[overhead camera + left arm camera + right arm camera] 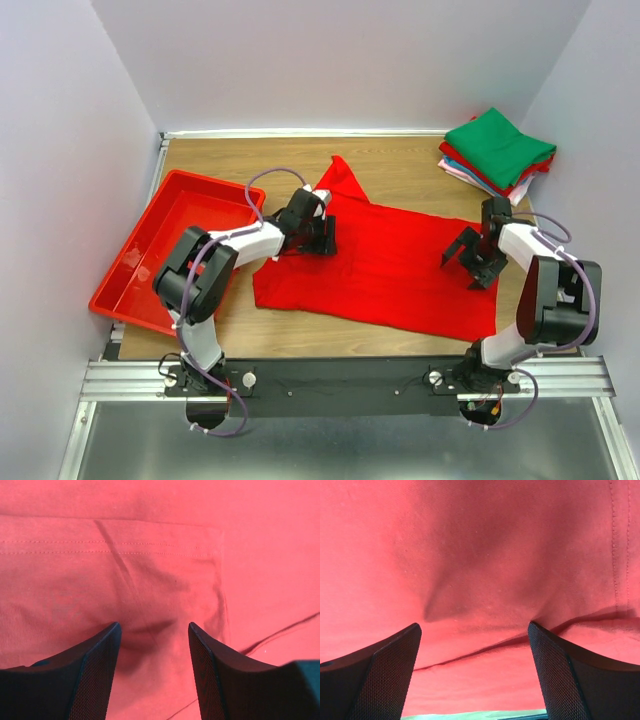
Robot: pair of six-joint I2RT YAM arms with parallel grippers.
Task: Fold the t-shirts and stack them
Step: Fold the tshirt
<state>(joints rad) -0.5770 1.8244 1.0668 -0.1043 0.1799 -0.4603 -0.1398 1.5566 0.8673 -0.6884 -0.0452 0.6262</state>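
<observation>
A bright red t-shirt [385,265] lies spread on the wooden table, with one part pointing toward the back. My left gripper [322,236] is open over its left upper part; the left wrist view shows red cloth with a stitched hem [150,580] between the fingers [95,670]. My right gripper [468,262] is open over the shirt's right side; the right wrist view shows creased red cloth [480,580] between the fingers [560,675]. A stack of folded shirts [497,152], green on top, sits at the back right.
A red plastic tray [150,265] stands at the left of the table [400,160]. White walls enclose the back and sides. A metal rail [340,378] runs along the near edge.
</observation>
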